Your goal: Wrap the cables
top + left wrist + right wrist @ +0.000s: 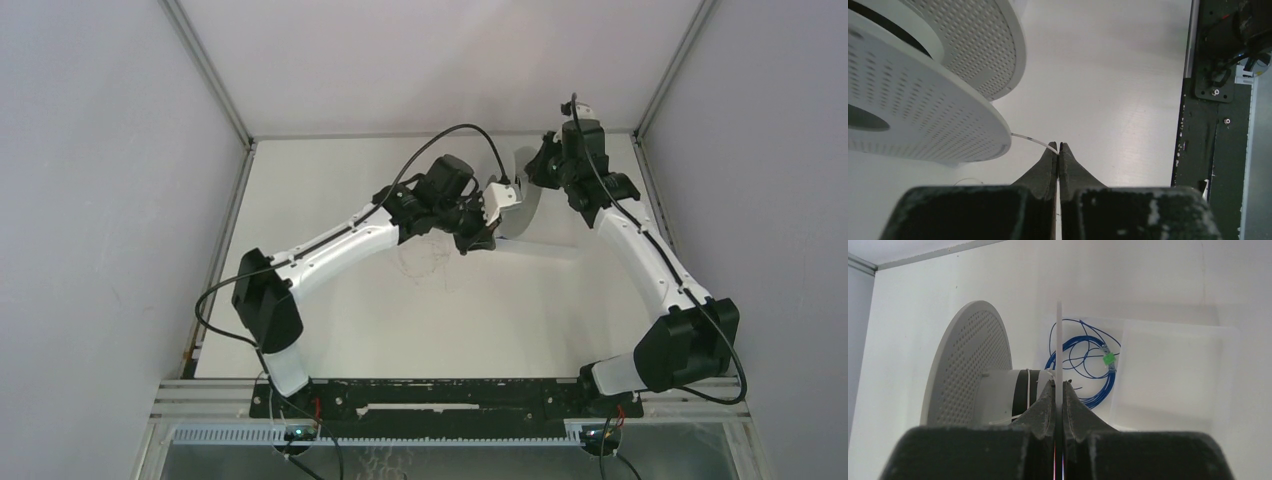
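A white perforated spool (522,205) stands between the two grippers. The cable, a hair-thin pale strand (1032,140), runs from the spool's flange (923,115) into my left gripper (1058,145), which is shut on it. Loose faint loops of the cable (425,258) lie on the table under the left arm. My left gripper (478,238) sits just left of the spool. My right gripper (1058,385) is shut on the thin edge of one flange (1058,340) and shows at the back in the top view (540,170). A few turns of the strand lie on the hub (1028,390).
A coil of blue wire (1083,365) with a green tag lies in a clear box (1168,370) on the table beneath the spool. Grey walls close in the white table on three sides. A black rail (1208,130) runs along the near edge.
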Controlling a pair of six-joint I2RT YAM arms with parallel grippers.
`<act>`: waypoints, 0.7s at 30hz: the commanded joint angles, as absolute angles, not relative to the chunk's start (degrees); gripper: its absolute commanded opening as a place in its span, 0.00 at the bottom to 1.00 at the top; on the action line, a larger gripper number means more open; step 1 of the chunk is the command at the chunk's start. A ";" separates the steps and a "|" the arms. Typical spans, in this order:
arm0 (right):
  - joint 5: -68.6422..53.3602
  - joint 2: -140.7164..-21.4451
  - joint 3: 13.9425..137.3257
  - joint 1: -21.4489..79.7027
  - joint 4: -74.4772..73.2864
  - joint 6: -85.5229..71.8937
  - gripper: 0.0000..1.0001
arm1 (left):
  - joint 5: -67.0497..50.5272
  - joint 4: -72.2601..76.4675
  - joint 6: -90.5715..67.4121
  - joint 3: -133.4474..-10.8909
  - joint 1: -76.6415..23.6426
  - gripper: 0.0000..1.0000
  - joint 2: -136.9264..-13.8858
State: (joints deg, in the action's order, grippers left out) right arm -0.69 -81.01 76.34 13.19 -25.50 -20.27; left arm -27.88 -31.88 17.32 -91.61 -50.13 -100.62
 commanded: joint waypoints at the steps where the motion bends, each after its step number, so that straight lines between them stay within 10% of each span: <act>1: 5.21 -79.54 76.76 14.15 -16.59 -17.56 0.00 | -29.97 -37.96 14.80 -99.88 -51.24 0.00 -101.66; 21: 6.64 -79.45 74.45 16.90 -14.54 -13.80 0.00 | -38.37 -42.37 7.24 -113.27 -48.05 0.04 -104.28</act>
State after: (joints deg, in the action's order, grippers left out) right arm 1.10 -80.75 74.70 16.78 -22.04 -17.54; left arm -30.30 -42.28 10.83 -106.74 -47.77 -105.43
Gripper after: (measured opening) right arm 0.069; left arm 0.039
